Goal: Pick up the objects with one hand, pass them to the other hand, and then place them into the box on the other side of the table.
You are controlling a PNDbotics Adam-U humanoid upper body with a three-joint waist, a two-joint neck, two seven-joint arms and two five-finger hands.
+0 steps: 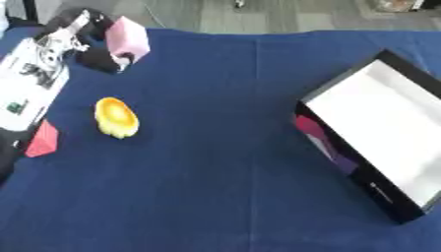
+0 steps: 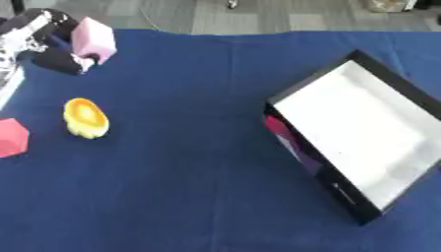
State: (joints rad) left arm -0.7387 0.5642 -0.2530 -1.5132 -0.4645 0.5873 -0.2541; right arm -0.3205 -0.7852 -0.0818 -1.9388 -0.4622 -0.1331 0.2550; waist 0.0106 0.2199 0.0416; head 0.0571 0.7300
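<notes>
Pale pink block [image 1: 127, 37], boxy and matte, held aloft at the far left corner of the blue-clothed table [image 1: 224, 187], pinched in the curled fingers of the robot's black-and-silver left hand [image 1: 96, 53]. Seen from the head camera, gripped low along one side, most of its upper faces showing clear of the fingers. Right hand nowhere in either view, so nothing to say of its fingers.

Waiting on the cloth just below: a yellow, ridged, shell-like piece with an orange centre [image 1: 116, 117], and nearer the left edge a red faceted block [image 2: 10, 137], both apart from the hand. Across the table on the right, well apart from all three, a shallow black-walled box with a white floor [image 1: 379, 118], lying askew and showing nothing inside. Along the left edge, a white printed panel [image 1: 26, 83], its nature unclear.

Judged from its look, likely light, stiff and foam- or plastic-like, flat-faced and not fragile, perhaps a little slick. Best taken for the handover on the free opposite faces above the present grip, leaving room for both hands at once. Main hazard: a slip or twist during the exchange over the open cloth.
</notes>
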